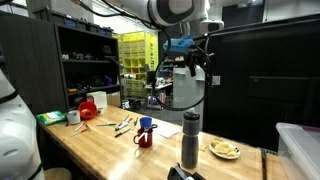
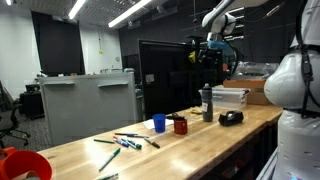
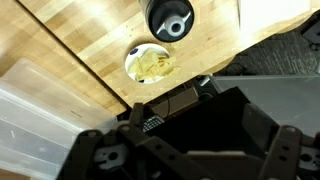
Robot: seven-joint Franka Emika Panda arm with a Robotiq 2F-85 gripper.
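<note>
One pincer [image 1: 196, 68] open, high above bottle [image 1: 190, 140]; plate [image 1: 224, 150] beside, near table [image 1: 100, 146] edge.

Wooden bench [image 1: 100, 150] carries a dark bottle [image 1: 190, 138], food plate [image 1: 224, 150], red mug [image 1: 144, 138], blue cup [image 1: 146, 123], scattered pens [image 1: 122, 126]

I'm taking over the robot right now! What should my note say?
The claw is open and empty, high above the table.
Things: the tall dark bottle stands upright almost under the claw. The plate of food lies beside the bottle, and the clear bin sits at the table's end.
Done: nothing is gripped or touched.
Left: all the handling; the claw is not yet down at the bottle.
</note>
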